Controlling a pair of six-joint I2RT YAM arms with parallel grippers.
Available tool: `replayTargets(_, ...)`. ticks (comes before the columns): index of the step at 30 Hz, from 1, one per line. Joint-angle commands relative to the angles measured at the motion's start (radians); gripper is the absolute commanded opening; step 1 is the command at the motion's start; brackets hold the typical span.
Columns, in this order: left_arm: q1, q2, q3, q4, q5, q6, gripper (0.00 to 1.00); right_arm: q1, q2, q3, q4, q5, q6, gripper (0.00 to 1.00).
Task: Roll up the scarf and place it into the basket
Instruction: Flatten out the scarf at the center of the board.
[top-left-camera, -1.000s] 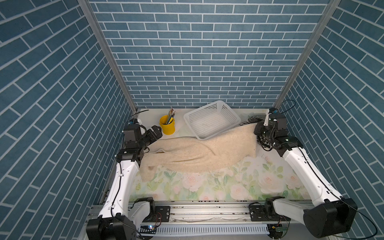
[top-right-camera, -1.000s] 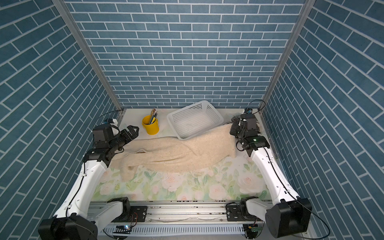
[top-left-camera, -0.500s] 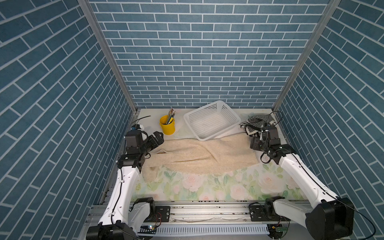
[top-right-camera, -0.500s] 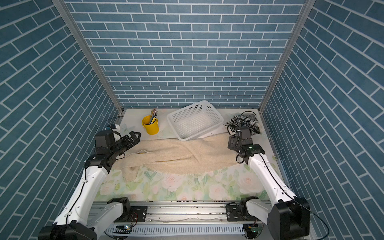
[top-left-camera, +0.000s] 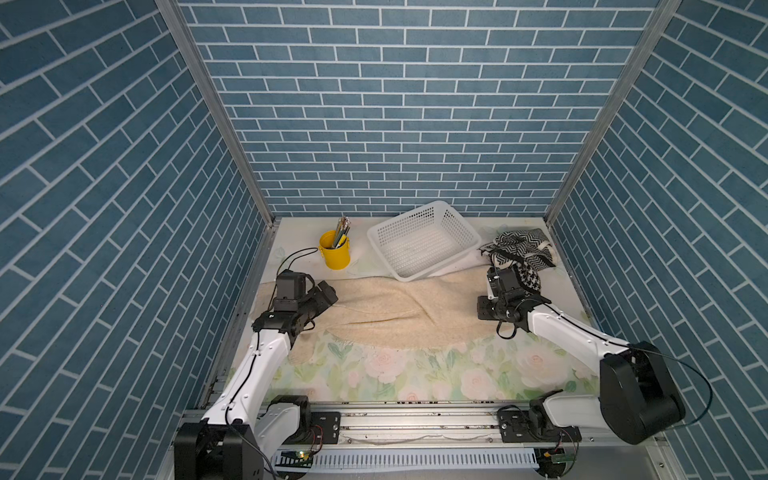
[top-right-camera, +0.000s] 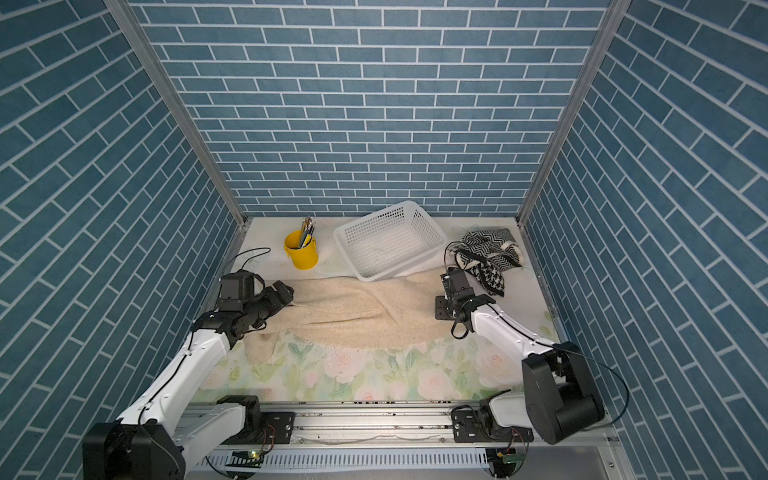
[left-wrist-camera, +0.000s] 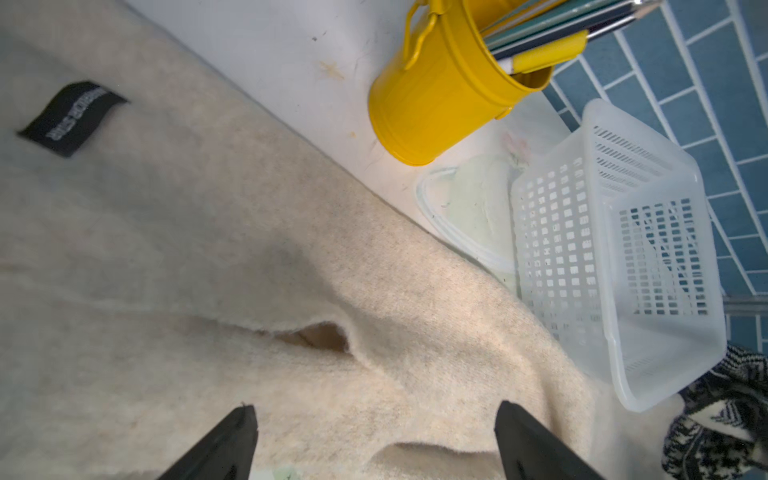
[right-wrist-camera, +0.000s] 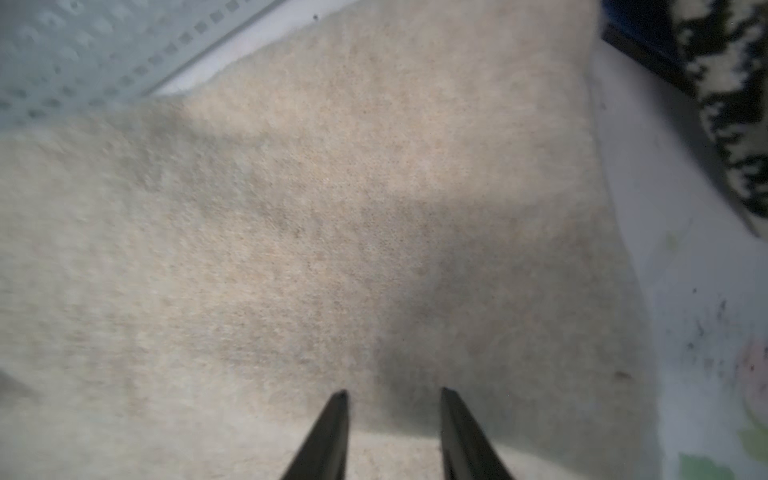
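Note:
The beige scarf (top-left-camera: 386, 316) lies spread across the table in both top views, with a long fold running through its middle. Its far edge touches the white basket (top-left-camera: 463, 228), which holds nothing. My left gripper (top-left-camera: 332, 293) hovers over the scarf's left end; in the left wrist view its jaws (left-wrist-camera: 376, 409) stand wide open above the cloth. My right gripper (top-left-camera: 482, 309) is low over the scarf's right end. In the right wrist view its fingertips (right-wrist-camera: 394, 392) stand a narrow gap apart over the cloth; whether they pinch it is unclear.
A yellow bucket (top-left-camera: 334, 253) of pencils stands at the back left of the basket. A black-and-white patterned knit (top-left-camera: 521, 249) lies bunched in the back right corner, just behind my right wrist. Blue brick walls close in three sides.
A second ago my right gripper held the scarf's right end up; the end now lies flat. That gripper widened, then narrowed, and moved nearer and lower. My left arm shifted slightly nearer.

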Motion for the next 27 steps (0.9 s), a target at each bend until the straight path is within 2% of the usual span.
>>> replayTargets(1, -0.003, -0.074, -0.019, -0.101, -0.094, -0.110, 0.94, 0.003, 0.014, 0.046, 0.047, -0.025, -0.023, 0.22)
replayTargets(3, -0.005, -0.124, -0.027, -0.172, -0.135, -0.131, 0.94, 0.008, -0.003, 0.052, 0.041, -0.031, -0.039, 0.22)
replayTargets(5, -0.009, -0.153, -0.039, -0.218, -0.113, -0.143, 0.94, 0.010, -0.017, 0.061, 0.032, -0.037, -0.058, 0.23)
replayTargets(8, -0.069, -0.191, -0.077, -0.288, -0.109, -0.216, 0.92, 0.012, -0.041, 0.069, 0.050, -0.093, -0.096, 0.25)
replayTargets(10, -0.120, -0.229, -0.118, -0.311, -0.137, -0.277, 0.82, 0.015, -0.052, 0.066, 0.087, -0.150, -0.109, 0.25)
replayTargets(13, -0.138, -0.250, -0.182, -0.324, -0.139, -0.343, 0.59, 0.033, -0.024, 0.083, 0.132, -0.269, -0.132, 0.25)
replayTargets(19, -0.141, -0.219, -0.226, -0.385, -0.231, -0.408, 0.63, 0.087, 0.070, 0.133, 0.140, -0.344, -0.186, 0.31)
replayTargets(27, -0.141, -0.050, -0.224, -0.301, -0.320, -0.429, 0.63, 0.088, 0.156, 0.136, 0.193, -0.386, -0.195, 0.28)
